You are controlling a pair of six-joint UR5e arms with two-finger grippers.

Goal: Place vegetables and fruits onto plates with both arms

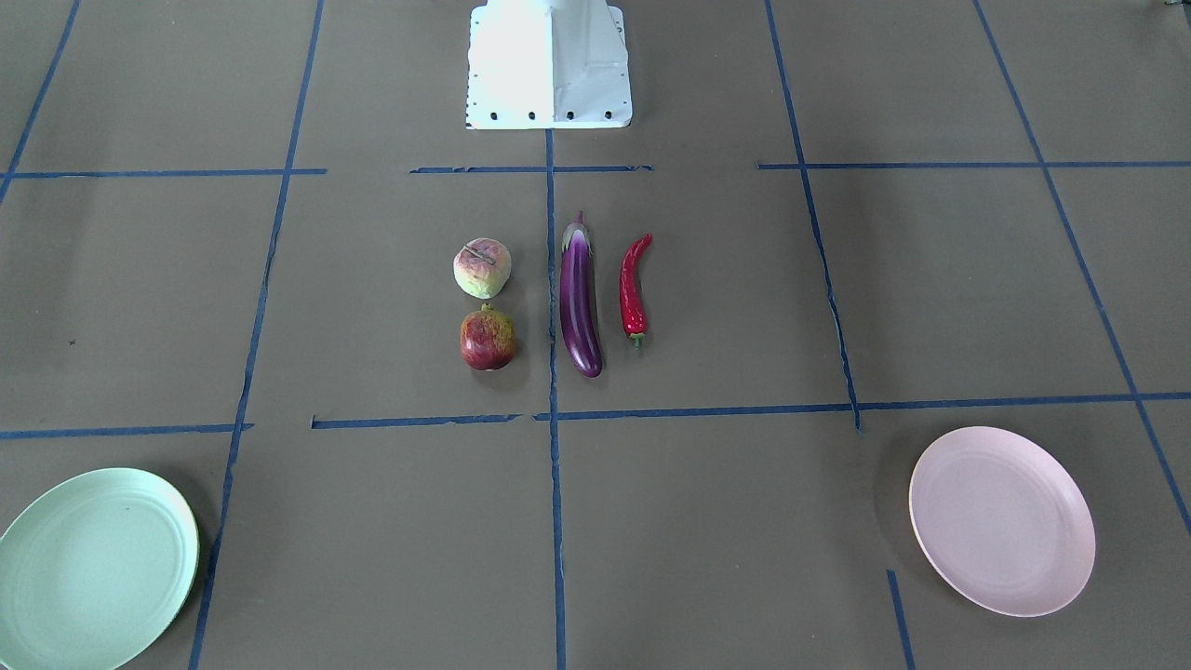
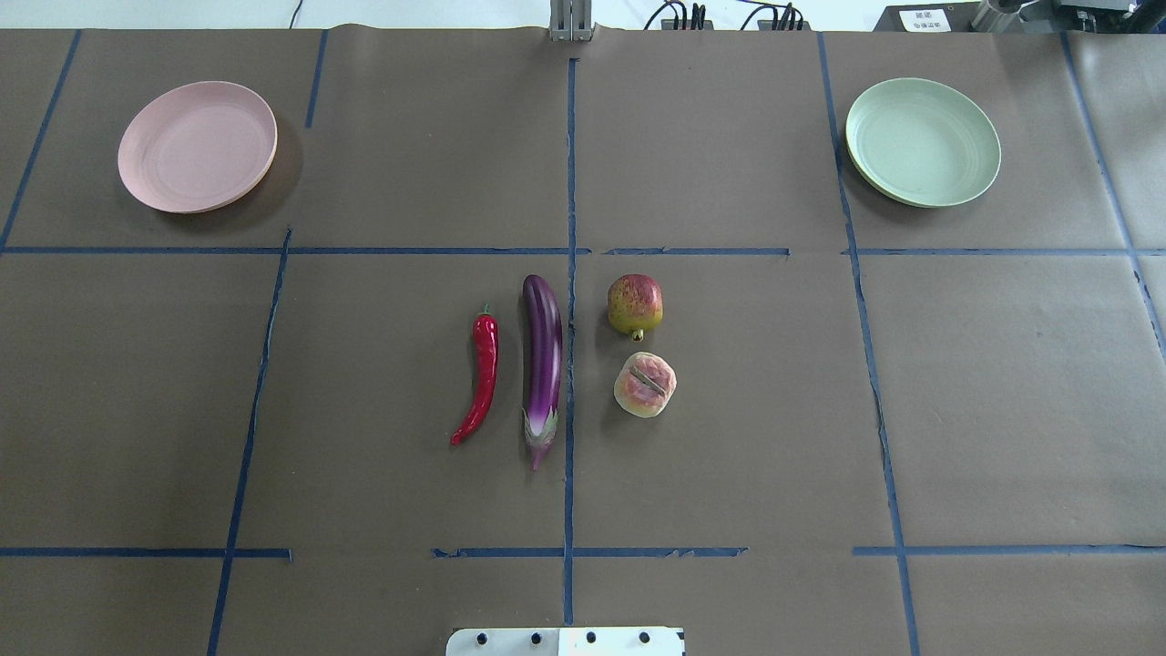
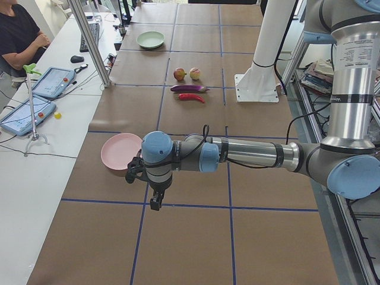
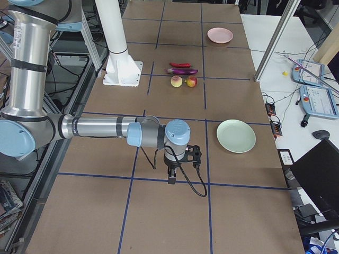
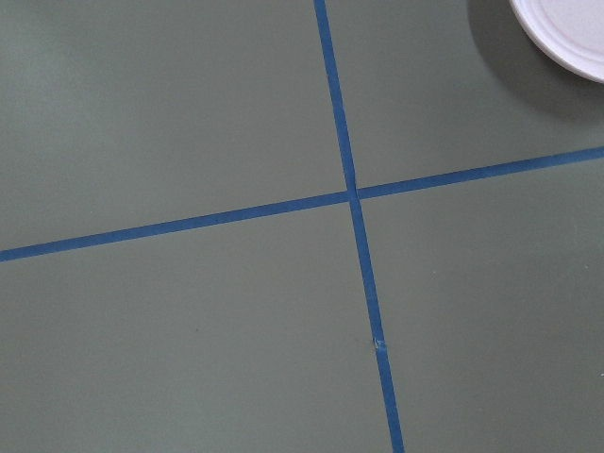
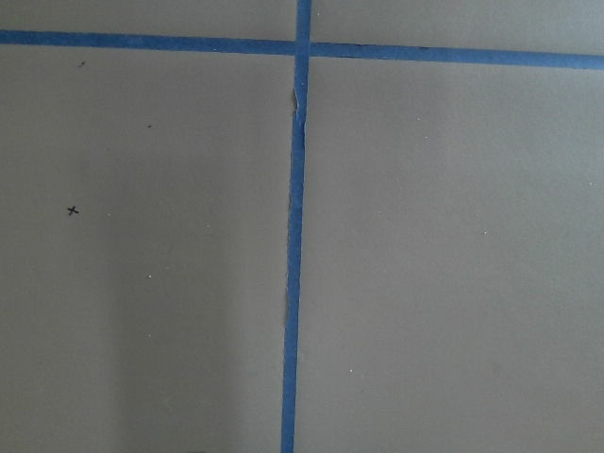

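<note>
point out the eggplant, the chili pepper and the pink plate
eggplant [image 2: 543,351]: overhead exterior view, middle of its purple body
chili pepper [image 2: 486,369]: overhead exterior view, middle of its red body
pink plate [image 2: 197,146]: overhead exterior view, its bare centre

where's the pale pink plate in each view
Front-facing: round pale pink matte plate, lower right.
Overhead: plate upper left.
Exterior left: plate left of centre.
Exterior right: plate at far top.
Left wrist: plate rim, top right corner.
Right wrist: not in it.
Shared landmark: long glossy purple eggplant mid-table, in all four exterior views.
</note>
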